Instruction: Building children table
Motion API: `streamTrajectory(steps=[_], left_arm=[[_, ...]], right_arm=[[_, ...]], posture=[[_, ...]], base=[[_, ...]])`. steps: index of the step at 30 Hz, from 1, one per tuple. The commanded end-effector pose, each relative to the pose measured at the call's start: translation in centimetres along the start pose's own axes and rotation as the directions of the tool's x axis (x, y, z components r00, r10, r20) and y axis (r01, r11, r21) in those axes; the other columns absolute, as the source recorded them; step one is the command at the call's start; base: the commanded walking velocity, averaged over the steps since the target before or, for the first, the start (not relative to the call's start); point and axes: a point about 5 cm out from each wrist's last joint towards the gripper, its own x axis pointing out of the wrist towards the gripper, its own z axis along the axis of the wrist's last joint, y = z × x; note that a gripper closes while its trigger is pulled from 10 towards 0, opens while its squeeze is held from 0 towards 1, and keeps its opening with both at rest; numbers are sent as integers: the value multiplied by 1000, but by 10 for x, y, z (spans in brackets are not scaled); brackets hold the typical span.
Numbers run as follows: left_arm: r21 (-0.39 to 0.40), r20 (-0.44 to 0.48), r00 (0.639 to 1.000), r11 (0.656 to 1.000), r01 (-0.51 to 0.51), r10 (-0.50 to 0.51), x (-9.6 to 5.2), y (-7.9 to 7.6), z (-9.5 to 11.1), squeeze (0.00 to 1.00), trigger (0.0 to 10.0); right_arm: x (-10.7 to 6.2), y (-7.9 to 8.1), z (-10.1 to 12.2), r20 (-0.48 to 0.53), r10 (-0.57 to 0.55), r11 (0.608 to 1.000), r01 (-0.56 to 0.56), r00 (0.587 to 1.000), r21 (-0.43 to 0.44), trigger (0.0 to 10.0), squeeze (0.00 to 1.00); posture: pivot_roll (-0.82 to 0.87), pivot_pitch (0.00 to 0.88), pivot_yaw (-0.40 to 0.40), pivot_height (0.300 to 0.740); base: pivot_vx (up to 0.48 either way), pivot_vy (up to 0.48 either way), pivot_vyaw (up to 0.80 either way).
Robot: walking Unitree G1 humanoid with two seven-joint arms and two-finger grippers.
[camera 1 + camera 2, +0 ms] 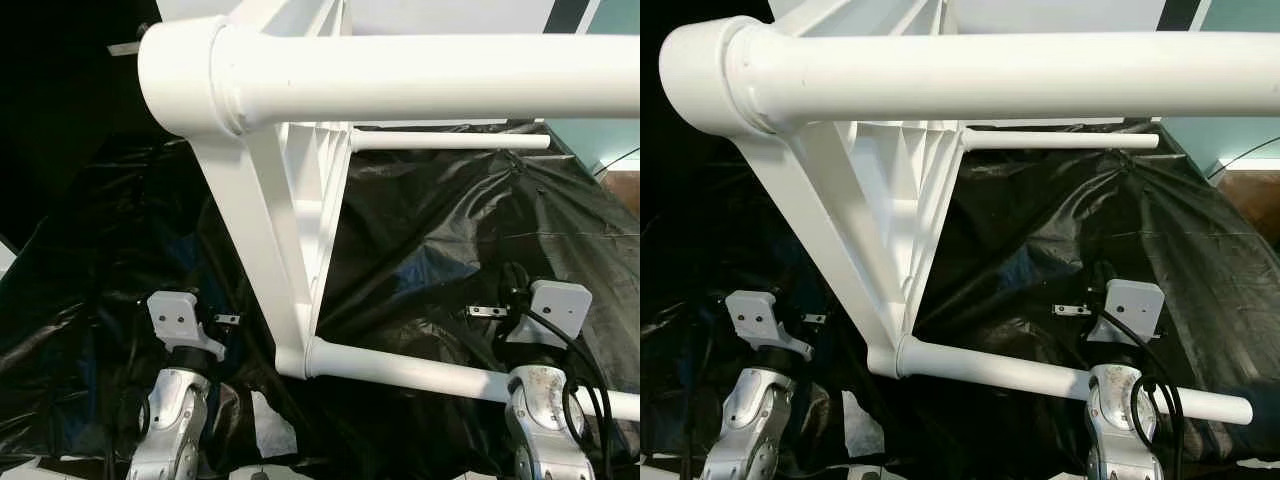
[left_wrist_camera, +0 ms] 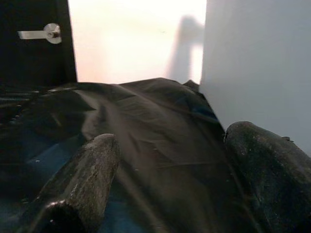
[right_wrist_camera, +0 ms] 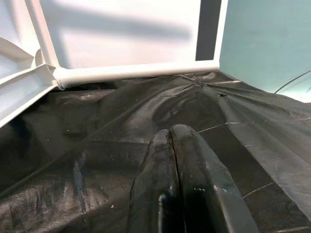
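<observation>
Black plastic sheeting [image 1: 450,250] covers the floor across your whole head view, crumpled and glossy, with a strip of teal wall [image 1: 610,110] at the upper right of the frame and a dark door with a silver lever handle [image 2: 41,33] at the upper left of the left wrist view.

The white children's table [image 1: 290,200] lies tipped on its side in front of you, with its ribbed underside facing to the right in the centre of the frame. One thick round leg [image 1: 420,75] runs across the top of the frame from a rounded corner socket at the upper left. A thinner-looking leg [image 1: 450,141] sticks out to the right just below it, farther back. A third leg [image 1: 420,372] runs along the lower part of the frame toward the right edge, passing just behind the right arm.

Your left gripper [image 2: 165,179] sits low at the lower left of the head view, beside the table's frame; its jaws stand apart over the sheeting, with a pale surface of the table close by one finger. Your right gripper [image 3: 177,174] sits at the lower right, near the lowest leg; its jaws are pressed together with nothing between them, pointing across the sheeting toward the far leg and the corner where it joins the tabletop.
</observation>
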Motion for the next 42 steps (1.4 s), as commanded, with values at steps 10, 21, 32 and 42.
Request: streamTrajectory(steps=[10,21,32,42], left_arm=[[40,-33,999,999,-18,19,-4,2,-4,0,10000],[152,-95,992,983,99,-85,-19,2,-12,0,10000],[189,-86,979,962,196,-182,-44,6,-2,1000,10000],[46,-88,928,929,368,-363,-55,-9,10,0,10000]], right_arm=[[-3,9,15,80,82,981,-66,993,-180,10000,0],[-3,7,6,39,62,980,-53,997,-193,10000,0],[2,10,0,9,87,973,-83,996,-216,10000,0],[6,10,-4,1,103,967,-100,995,-233,10000,0]], posture=[[-43,26,15,740],[-38,28,11,740],[7,28,-14,740],[23,23,-33,740]], base=[[0,0,0],[0,0,0],[0,0,0],[0,0,0]])
